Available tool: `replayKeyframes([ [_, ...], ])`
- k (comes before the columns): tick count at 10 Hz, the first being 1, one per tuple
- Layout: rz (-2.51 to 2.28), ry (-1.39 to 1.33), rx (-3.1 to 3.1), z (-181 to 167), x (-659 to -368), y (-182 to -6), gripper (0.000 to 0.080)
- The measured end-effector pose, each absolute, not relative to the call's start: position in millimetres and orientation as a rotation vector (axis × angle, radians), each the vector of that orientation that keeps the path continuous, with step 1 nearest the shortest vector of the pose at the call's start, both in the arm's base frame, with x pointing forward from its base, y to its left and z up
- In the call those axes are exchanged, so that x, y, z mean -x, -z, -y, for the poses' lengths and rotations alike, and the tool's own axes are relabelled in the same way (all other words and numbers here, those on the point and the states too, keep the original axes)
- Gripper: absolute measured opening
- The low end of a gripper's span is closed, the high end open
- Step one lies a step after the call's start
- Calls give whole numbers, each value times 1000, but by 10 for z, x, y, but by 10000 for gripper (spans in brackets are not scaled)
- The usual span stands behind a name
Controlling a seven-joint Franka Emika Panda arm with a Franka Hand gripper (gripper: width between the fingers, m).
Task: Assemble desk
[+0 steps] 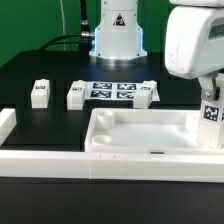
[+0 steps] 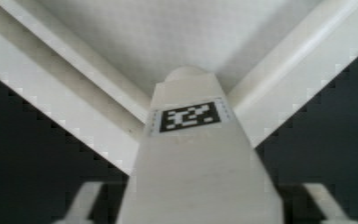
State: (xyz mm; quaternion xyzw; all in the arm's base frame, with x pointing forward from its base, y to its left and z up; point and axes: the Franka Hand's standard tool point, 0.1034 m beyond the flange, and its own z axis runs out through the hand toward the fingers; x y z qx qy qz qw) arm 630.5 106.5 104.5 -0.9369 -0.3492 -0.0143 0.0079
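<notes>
**Exterior view.** A black tabletop [image 1: 40, 70] carries the parts, and the robot's white base [image 1: 118, 35] stands at its far edge. The base has a small triangular sign, too small to read. The white desk panel [image 1: 150, 122] lies with its raised rim upward in the near right part of the scene, against the low white border rail [image 1: 45, 160] that runs along the front.

Two loose legs lie towards the exterior view's left. One leg [image 1: 40, 93] is on its own. A second leg [image 1: 77, 95] is just beside the end of the marker board [image 1: 125, 92]. Both legs show a square black-and-white tag, and the marker board shows several. These tags are patterns only, with no letters or numbers.

At the exterior view's right, the arm reaches down so that the gripper [image 1: 209, 97] is at the top of a third leg [image 1: 211, 115]. This leg stands upright at the right end of the desk panel, with its tag facing the camera.

**Wrist view.** The third leg [image 2: 194, 160] fills the middle, and its square tag [image 2: 190, 117] is sharp enough to show as a block pattern without writing. The gripper [image 2: 197, 207] straddles this leg, with one finger [image 2: 91, 203] on each side close to its faces. I cannot tell whether the pads press on it. Behind the leg, the rim of the desk panel [image 2: 60, 75] runs diagonally over the dark tabletop.
</notes>
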Motion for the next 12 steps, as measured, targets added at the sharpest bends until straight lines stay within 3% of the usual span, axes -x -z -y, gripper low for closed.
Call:
replayKeyframes([
  [1,1092,45,2929,-1065,-6305,-1045,288],
  [5,990,43,2960,-1067,-6305,-1046,288],
  [12,-75,33,3069,-1005,-6330,-1038,288],
])
